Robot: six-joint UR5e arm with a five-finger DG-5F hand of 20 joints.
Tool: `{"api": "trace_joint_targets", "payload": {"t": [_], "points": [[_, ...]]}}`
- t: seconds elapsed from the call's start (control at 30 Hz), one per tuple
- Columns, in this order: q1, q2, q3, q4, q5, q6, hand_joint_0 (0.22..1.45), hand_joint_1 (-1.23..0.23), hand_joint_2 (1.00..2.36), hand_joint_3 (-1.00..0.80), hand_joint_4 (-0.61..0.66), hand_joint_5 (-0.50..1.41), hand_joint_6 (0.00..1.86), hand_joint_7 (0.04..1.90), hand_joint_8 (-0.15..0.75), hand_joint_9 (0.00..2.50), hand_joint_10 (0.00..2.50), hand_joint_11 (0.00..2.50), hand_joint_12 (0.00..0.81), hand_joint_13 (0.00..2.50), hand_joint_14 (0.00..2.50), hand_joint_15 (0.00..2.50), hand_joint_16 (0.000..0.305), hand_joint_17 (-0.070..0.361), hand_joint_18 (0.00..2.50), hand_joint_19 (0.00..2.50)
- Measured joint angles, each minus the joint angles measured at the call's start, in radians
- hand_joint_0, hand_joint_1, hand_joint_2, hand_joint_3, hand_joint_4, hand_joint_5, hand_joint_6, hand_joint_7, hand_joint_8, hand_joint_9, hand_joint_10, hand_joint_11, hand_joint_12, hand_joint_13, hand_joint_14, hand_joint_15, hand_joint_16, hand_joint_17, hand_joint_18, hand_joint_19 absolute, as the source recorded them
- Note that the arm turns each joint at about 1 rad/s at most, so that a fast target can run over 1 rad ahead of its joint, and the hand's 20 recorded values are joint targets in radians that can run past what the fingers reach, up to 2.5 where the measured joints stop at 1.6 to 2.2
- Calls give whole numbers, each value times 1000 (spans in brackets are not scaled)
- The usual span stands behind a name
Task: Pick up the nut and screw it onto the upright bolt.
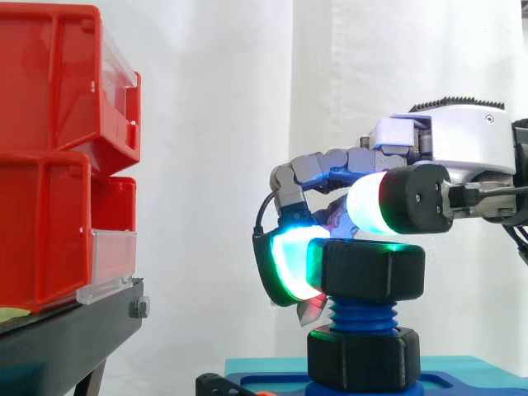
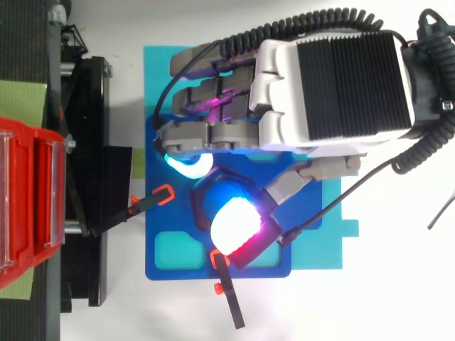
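A black hexagonal nut (image 1: 375, 271) sits on top of the upright blue threaded bolt (image 1: 363, 316). A second black nut (image 1: 363, 356) sits lower down at the bolt's foot, on the blue base plate (image 2: 170, 263). My hand (image 1: 462, 148) reaches in from the right, level with the upper nut. Curled fingers with a cyan-green glowing pad (image 1: 289, 264) press its left side, and the thumb's white and red pad (image 1: 371, 202) hovers just above its top. From above, the hand (image 2: 334, 78) covers most of the nut (image 2: 201, 195), whose black rim shows beside the glowing pad.
Red bins (image 1: 49, 148) are stacked on a black stand (image 1: 74, 330) at the left, well apart from the bolt. A teal mat (image 2: 156, 71) lies under the blue plate. Black clips with orange ends (image 2: 153, 200) hold the plate's edges.
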Motion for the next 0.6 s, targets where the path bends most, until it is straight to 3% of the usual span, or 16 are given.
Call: {"api": "trace_joint_targets", "payload": {"t": [0.07,0.13,0.23,0.4,0.47,0.5,0.53,0.57,0.6], "points": [[-6,0,0,2,-10,0,538,-271,1000,-500,92,24,578,1552,259,1038,0,0,154,856,0,0,12,27,563,0],[-14,1,0,5,-24,0,542,-282,1000,-500,56,17,694,1289,242,1198,0,0,128,984,0,0,9,20,655,25],[-30,1,3,6,-54,0,542,-277,1000,-500,42,16,746,1190,237,1302,0,0,112,1084,0,38,7,16,725,73],[-44,1,8,3,-82,0,527,-228,1000,-500,39,20,740,1172,240,1327,0,0,126,1135,0,49,8,17,771,90],[-48,1,9,2,-90,0,521,-210,1000,-500,48,32,658,1332,253,1295,0,0,132,1085,0,19,9,21,740,85],[-51,1,9,3,-94,0,516,-195,1000,-500,88,42,558,1550,251,1239,0,0,142,1032,0,0,12,27,716,90],[-52,1,9,4,-97,0,513,-184,1000,-500,118,42,501,1642,249,1189,0,0,154,992,0,0,13,30,696,90],[-54,1,9,5,-99,0,513,-183,1000,-500,134,30,502,1580,251,1166,0,0,158,970,0,0,14,31,680,83],[-55,1,10,6,-100,0,511,-182,1000,-500,174,7,504,1406,239,1081,0,0,158,870,0,0,15,34,633,56]]}}
